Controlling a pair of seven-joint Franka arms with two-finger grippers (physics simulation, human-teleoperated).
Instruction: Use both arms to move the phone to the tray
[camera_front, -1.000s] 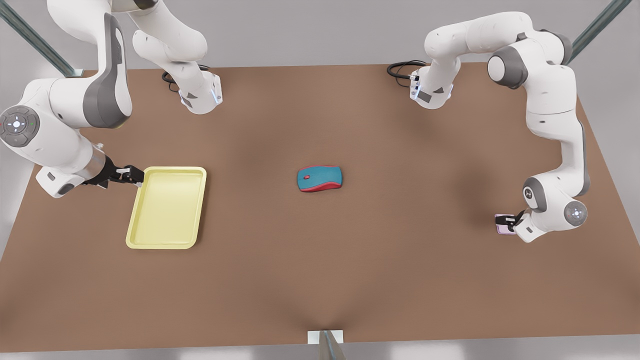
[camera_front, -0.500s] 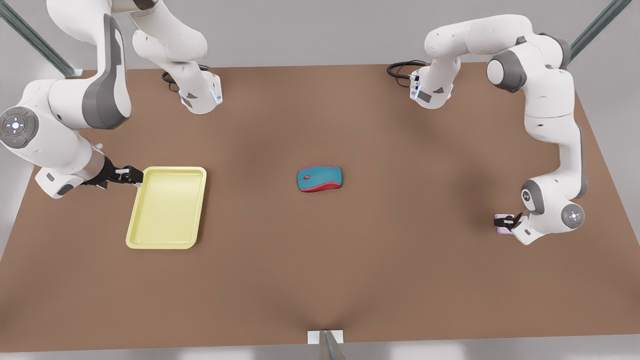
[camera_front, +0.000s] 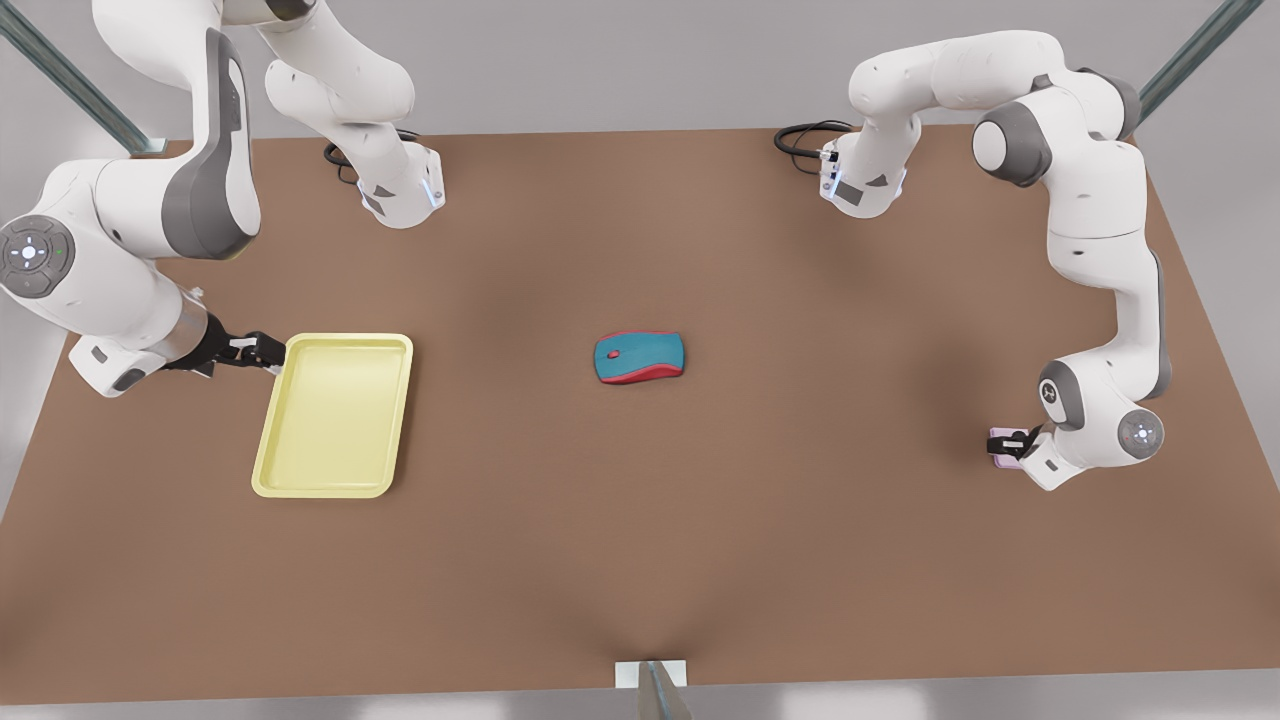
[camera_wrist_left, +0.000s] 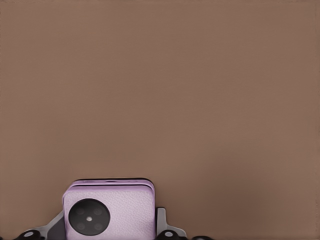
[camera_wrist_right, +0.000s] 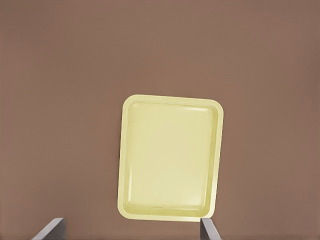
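The pale yellow shallow rectangular tray (camera_front: 333, 415) lies on the brown flat table (camera_front: 640, 560) toward the front view's left. The teal-and-red computer mouse (camera_front: 640, 358) sits near the middle. The small pale pink squarish phone (camera_front: 1001, 446) lies far toward the front view's right, well apart from both.

We see soft, even light from overhead on the brown counter (camera_front: 640, 520), with faint blurred shadows pooled beneath both arms and the mouse (camera_front: 640, 358); small glossy highlights on the tray, and the renders look slightly smeared at fine edges
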